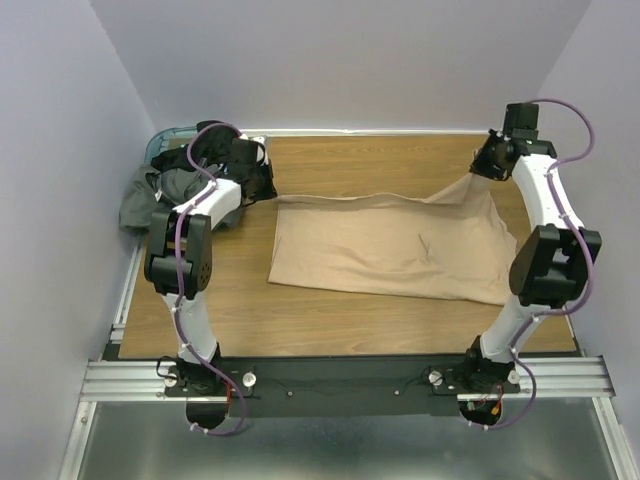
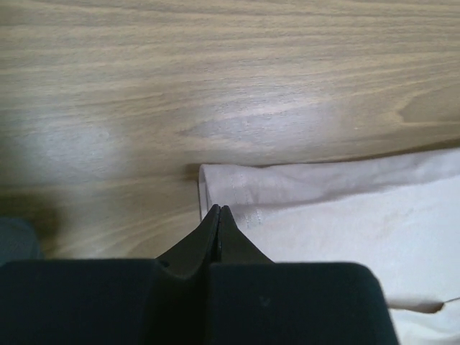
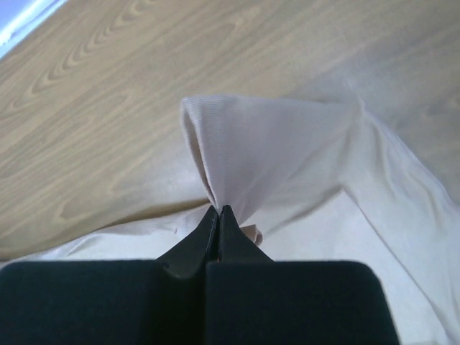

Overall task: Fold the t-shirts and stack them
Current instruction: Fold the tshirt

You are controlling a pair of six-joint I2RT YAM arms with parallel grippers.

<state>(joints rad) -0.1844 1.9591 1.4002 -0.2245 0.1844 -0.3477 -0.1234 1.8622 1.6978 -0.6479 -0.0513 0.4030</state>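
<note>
The tan-beige t-shirt point(image 1: 390, 250) lies spread across the middle of the wooden table point(image 1: 350, 160). My right gripper point(image 1: 485, 170) is shut on its far right corner and holds it lifted, so the cloth point(image 3: 273, 151) rises in a peak from the jaws point(image 3: 218, 208). My left gripper point(image 1: 268, 188) is shut at the shirt's far left corner, low over the table. In the left wrist view its tips point(image 2: 218, 208) sit on the hem of the cloth point(image 2: 345, 215), which is lifted a little there. Dark grey and black shirts point(image 1: 150, 195) are heaped at the far left, partly hidden behind my left arm.
A teal plastic basket point(image 1: 165, 135) stands at the far left corner under the dark heap. Lilac walls close in at the back and both sides. Bare wood shows behind the tan shirt and in front of it.
</note>
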